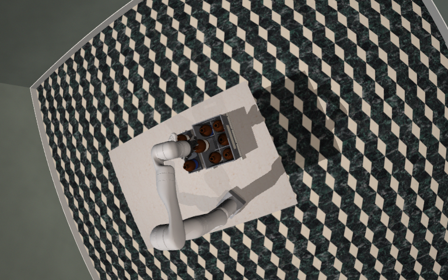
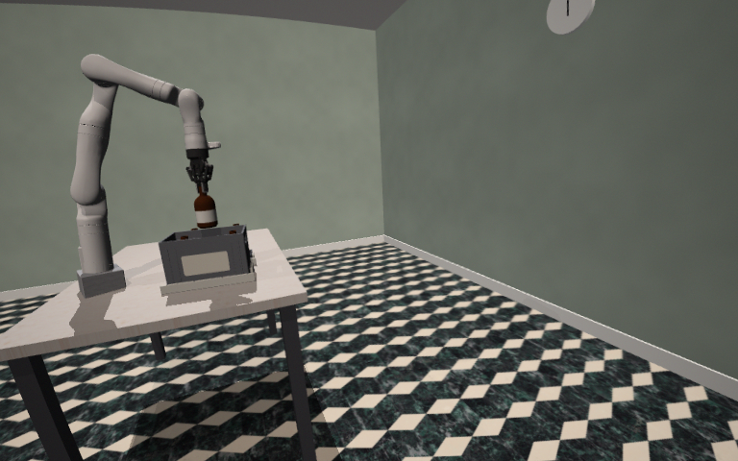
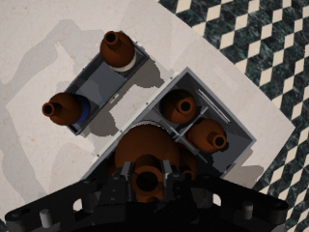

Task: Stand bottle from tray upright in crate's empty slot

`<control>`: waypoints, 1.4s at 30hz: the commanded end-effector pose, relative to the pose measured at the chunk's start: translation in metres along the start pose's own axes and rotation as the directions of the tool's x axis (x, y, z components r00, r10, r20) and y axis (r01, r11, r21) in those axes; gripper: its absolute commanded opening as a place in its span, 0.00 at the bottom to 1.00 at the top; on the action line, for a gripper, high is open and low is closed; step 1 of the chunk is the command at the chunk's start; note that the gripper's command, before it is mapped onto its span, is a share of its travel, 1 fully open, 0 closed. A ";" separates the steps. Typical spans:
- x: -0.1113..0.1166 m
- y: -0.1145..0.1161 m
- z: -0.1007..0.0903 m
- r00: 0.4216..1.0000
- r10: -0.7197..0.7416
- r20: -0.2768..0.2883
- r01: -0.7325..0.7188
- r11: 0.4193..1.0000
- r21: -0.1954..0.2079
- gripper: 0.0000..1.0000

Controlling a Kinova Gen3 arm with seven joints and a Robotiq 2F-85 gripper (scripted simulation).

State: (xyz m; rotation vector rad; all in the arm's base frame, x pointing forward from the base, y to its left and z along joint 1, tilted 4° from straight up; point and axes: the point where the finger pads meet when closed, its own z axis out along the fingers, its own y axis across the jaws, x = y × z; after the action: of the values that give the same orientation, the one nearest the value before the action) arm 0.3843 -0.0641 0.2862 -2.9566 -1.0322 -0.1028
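A brown bottle [image 2: 205, 208] with a white label is hanging upright by its neck, just above the gray crate [image 2: 204, 261]. The gripper [image 2: 199, 181] is clenching that neck from above. In the top view the crate is holding five bottles [image 1: 217, 125]. At its eight o'clock side the tray [image 3: 103, 88] is carrying two more bottles [image 3: 118, 50], all sitting on the pale table [image 2: 272, 282].

A brown glass bottle with a white label [image 2: 205, 209] hangs upright by its neck just above the grey six-slot plastic crate [image 2: 205, 262], which holds five brown bottles. Beside it, the shallow grey tray [image 3: 106, 87] keeps two upright bottles.
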 end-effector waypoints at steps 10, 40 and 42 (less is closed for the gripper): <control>-0.005 0.005 0.000 1.000 0.004 -0.001 -0.004 1.000 -0.001 0.00; -0.007 0.007 0.000 1.000 0.004 -0.001 -0.004 1.000 -0.001 0.00; -0.007 0.007 0.000 1.000 0.004 -0.001 -0.004 1.000 -0.001 0.00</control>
State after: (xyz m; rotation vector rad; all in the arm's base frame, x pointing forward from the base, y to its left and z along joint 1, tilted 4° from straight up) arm 0.3832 -0.0735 0.2857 -2.9587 -1.0265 -0.1020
